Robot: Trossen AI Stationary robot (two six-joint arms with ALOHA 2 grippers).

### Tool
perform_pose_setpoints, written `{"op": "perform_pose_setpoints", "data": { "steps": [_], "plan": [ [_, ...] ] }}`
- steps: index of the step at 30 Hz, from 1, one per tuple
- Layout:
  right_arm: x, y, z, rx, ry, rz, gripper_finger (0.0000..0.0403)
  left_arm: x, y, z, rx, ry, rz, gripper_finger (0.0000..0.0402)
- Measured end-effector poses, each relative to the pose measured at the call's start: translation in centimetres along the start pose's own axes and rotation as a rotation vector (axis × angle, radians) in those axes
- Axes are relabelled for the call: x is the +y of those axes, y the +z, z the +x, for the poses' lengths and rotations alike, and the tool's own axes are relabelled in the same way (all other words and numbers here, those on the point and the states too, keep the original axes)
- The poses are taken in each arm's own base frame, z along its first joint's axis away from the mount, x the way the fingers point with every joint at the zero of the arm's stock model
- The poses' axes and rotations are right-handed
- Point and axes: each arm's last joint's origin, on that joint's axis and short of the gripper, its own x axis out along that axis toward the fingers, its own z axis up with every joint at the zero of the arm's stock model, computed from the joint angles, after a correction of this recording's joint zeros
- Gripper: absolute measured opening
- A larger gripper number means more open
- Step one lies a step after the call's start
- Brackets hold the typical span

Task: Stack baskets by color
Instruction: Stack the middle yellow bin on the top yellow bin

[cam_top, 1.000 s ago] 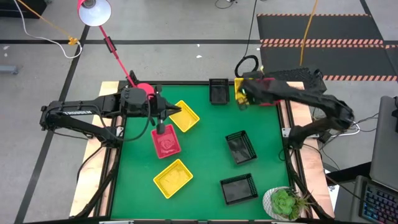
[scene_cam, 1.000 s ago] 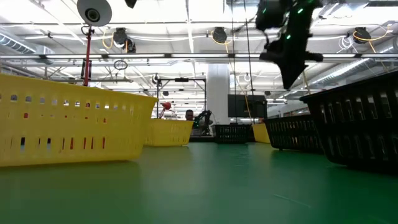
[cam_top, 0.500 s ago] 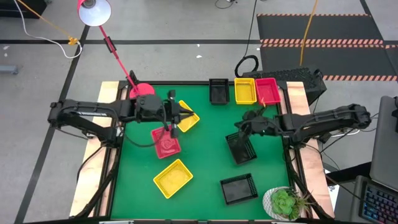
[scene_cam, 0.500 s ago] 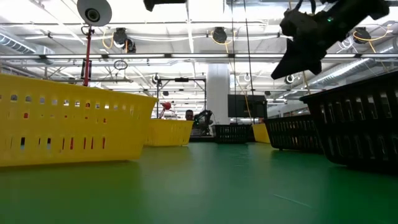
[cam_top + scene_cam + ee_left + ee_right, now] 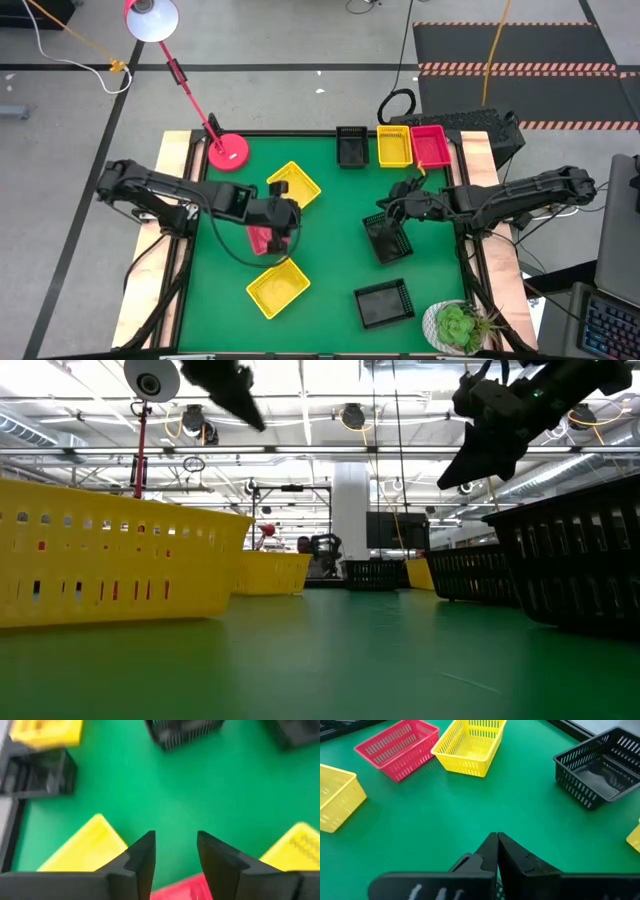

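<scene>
Baskets lay scattered on green surface (image 5: 330,215) — red basket (image 5: 262,240) under left end effector (image 5: 280,235), fingers spread, nothing pinched. Right end effector (image 5: 390,210) pressed together over black basket (image 5: 386,238), probably for next pickup — stacking unfinished.

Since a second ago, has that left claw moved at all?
Yes. The left gripper has moved away from the red lamp base, toward the table's front edge, and now sits over the red basket.

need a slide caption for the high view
Left end effector over a red basket between two yellow baskets; right end effector shut above a black basket.
</scene>
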Motion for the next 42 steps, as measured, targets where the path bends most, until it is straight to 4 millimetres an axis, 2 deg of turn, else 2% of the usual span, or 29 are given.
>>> {"op": "perform_pose_setpoints", "data": {
  "steps": [3,6,11,14,22,26,30,33,37,42],
  "plan": [
    [0.0,0.0,0.0,-0.001,0.000,0.000,0.0000,0.2,-0.9,0.5,0.097,0.021,-0.044,0.0163],
    [0.0,0.0,0.0,0.001,0.002,0.000,0.0000,0.9,-1.5,1.2,0.122,0.107,-0.125,0.0165],
    [0.1,-0.1,0.0,0.021,0.034,-0.001,0.0000,2.0,-2.0,3.8,0.110,0.169,-0.276,0.0158],
    [0.1,-0.1,0.0,0.031,0.046,-0.002,0.0000,2.5,-1.4,5.8,0.062,0.173,-0.365,0.0159],
    [0.1,0.0,0.0,0.021,0.046,0.001,0.0000,3.4,1.3,10.8,0.103,0.191,-0.338,0.0184],
    [0.1,0.0,0.0,0.021,0.045,-0.002,0.0000,4.4,2.2,13.3,0.167,0.203,-0.337,0.0197],
    [0.1,-0.1,0.0,0.022,0.045,-0.002,0.0000,5.0,2.4,14.8,0.260,0.212,-0.333,0.0211],
    [0.1,0.0,0.0,0.022,0.045,-0.002,0.0000,5.4,2.3,15.1,0.336,0.164,-0.338,0.0221],
    [0.1,0.0,0.0,0.022,0.045,-0.006,0.0000,6.5,2.9,14.1,0.357,0.053,-0.395,0.0227],
    [0.1,-0.1,0.0,0.022,0.046,-0.013,0.0000,8.1,2.9,13.3,0.394,0.076,-0.429,0.0228]
  ]
}}
